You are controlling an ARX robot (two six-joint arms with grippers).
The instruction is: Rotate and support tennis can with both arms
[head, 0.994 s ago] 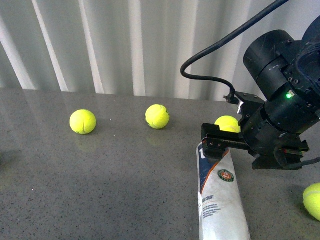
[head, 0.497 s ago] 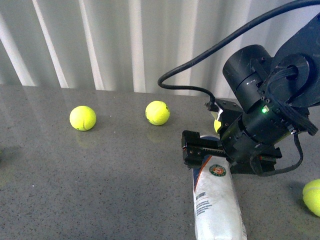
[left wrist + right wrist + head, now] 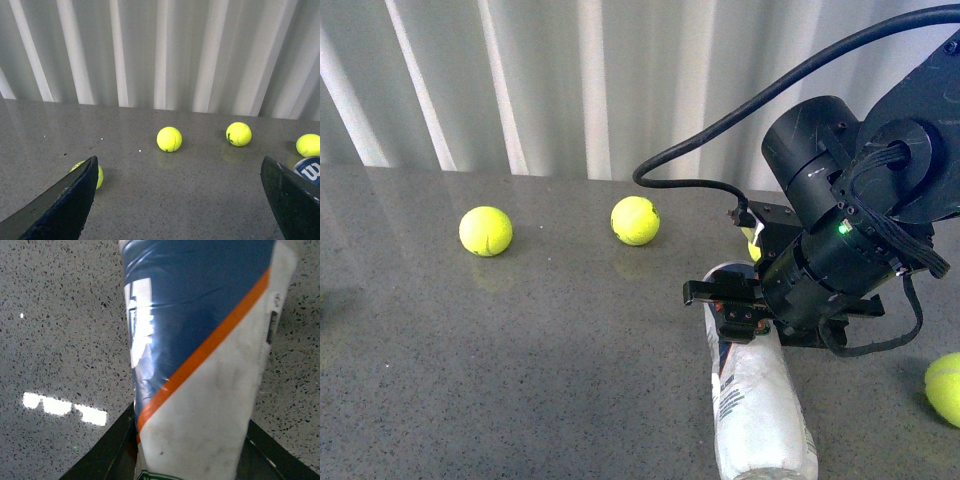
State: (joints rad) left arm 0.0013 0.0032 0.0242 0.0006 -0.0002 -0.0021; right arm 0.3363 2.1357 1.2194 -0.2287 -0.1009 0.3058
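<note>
The black right gripper has moved left and a little lower, and its wrist has turned. The clear plastic tennis can with the white, navy and orange label, between its fingers, has swung with it: the far end went left, and the round logo has rolled out of sight. The yellow-green tennis ball behind the gripper is now almost covered.
</note>
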